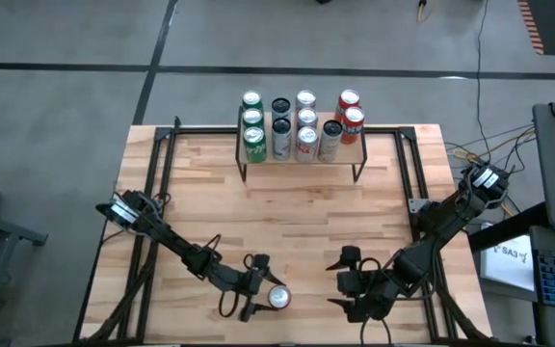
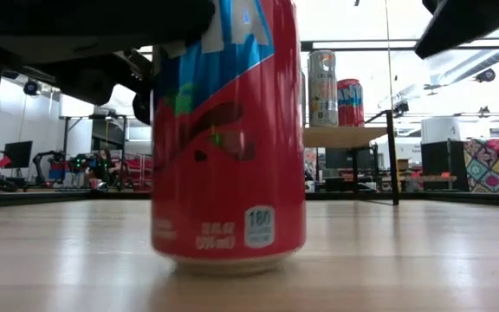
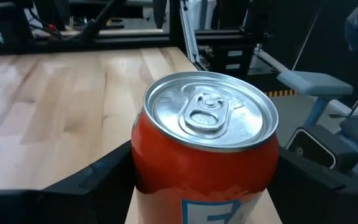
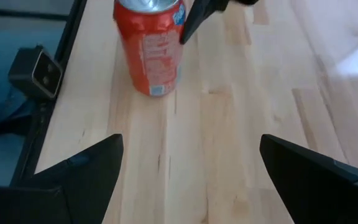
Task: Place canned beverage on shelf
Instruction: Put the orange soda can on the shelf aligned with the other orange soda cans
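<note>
Can (image 1: pixel 278 298) is a red one, standing upright on the table (image 1: pixel 287 217) near the front edge, a bit left of center. Left end effector (image 1: pixel 262 286) sits around it, one finger on each side, with the silver top and pull tab right in front of the left wrist camera (image 3: pixel 205 114). Fingers look spread with the can between them, and I can't tell if they're actually touching the sides. Low camera shows the can's base flat on the wood (image 2: pixel 228 139).

Right end effector (image 1: pixel 343 280) is just to the right of the can, fingers spread wide and holding nothing, low over bare table.

Shelf (image 1: pixel 356 151) is at the back edge of the table, well away from the can, and it's packed with upright cans (image 1: pixel 301 125): green, dark, white, red.
</note>
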You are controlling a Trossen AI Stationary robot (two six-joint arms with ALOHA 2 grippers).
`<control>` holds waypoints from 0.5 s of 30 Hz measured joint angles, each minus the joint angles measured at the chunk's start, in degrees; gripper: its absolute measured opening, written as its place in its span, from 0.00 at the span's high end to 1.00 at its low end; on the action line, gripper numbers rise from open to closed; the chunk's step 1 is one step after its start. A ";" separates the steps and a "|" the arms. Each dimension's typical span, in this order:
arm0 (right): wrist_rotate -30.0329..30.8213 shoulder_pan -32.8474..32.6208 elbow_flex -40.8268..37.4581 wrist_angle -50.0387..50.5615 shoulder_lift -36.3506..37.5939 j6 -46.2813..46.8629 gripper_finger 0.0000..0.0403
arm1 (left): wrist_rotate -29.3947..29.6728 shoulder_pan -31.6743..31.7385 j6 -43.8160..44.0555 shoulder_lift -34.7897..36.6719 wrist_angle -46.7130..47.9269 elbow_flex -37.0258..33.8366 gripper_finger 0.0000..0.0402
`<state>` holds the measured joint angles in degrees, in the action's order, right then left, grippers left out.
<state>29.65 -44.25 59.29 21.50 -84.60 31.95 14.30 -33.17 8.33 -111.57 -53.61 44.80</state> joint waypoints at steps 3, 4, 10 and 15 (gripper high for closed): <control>2.26 0.00 0.00 -0.85 0.00 0.42 0.09 | 0.85 0.00 -1.22 0.62 -0.30 -0.07 0.29; 2.95 0.00 0.00 -1.20 0.00 0.45 0.09 | 1.26 0.00 -1.91 1.03 -0.30 -0.15 0.29; 6.50 0.02 -0.04 -5.65 -0.02 -1.08 0.09 | 5.02 0.76 -4.90 5.80 -0.39 -0.70 0.29; 8.20 0.02 -0.17 -11.08 -0.02 -5.37 0.09 | 6.02 2.28 -5.28 8.85 -0.45 -0.70 0.29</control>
<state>37.86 -44.23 59.11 10.42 -84.62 26.59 20.32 -30.89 3.05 -102.72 -54.06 44.10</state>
